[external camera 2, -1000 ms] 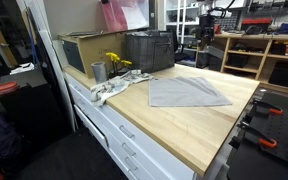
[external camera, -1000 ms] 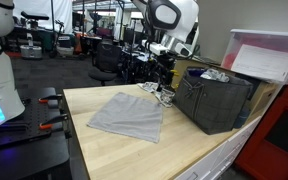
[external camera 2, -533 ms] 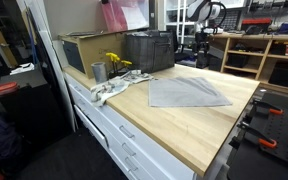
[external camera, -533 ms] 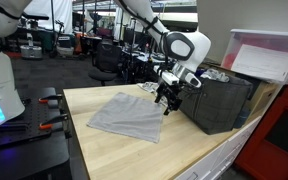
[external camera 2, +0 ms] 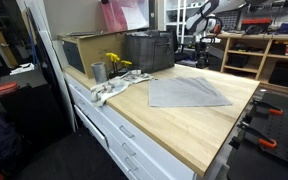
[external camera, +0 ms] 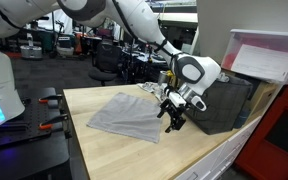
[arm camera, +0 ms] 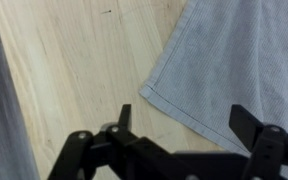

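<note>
The black two-finger gripper [external camera: 172, 124] hovers with its jaws wide apart and empty. It is over a corner of the flat grey fabric cloth [external camera: 124, 114], which lies near one edge of the light wooden tabletop [external camera: 114, 156].

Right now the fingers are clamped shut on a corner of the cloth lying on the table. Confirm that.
Not right. The fingers are open, not clamped shut. In the wrist view they stand wide apart over a corner of the cloth lying on the table, and they grip nothing.
</note>
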Controlling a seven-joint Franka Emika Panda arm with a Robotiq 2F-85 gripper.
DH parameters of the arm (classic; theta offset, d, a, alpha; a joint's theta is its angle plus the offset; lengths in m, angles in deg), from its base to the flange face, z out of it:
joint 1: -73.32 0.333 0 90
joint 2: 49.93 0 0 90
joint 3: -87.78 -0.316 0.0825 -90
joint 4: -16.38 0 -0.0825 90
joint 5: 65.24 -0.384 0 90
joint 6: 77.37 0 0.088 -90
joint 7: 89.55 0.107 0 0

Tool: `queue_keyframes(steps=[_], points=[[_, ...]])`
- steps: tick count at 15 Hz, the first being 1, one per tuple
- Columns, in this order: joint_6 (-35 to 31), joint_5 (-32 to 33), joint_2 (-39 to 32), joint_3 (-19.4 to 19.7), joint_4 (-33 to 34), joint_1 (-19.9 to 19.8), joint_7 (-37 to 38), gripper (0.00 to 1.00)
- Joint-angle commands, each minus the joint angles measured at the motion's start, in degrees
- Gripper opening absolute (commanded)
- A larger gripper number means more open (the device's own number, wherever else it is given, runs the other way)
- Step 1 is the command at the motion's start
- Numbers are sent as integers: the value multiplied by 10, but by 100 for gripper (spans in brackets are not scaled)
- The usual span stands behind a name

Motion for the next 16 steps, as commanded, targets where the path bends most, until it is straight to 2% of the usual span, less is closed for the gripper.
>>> queue_keyframes(steps=[1, 4, 10, 16], points=[[68, -15, -78, -6, 111, -15, 20, 100], [94, -15, -122, -3, 157, -18, 36, 100], [142, -17, -164, -30, 212, -35, 83, 100], [181, -14, -201, -37, 280, -50, 106, 100]])
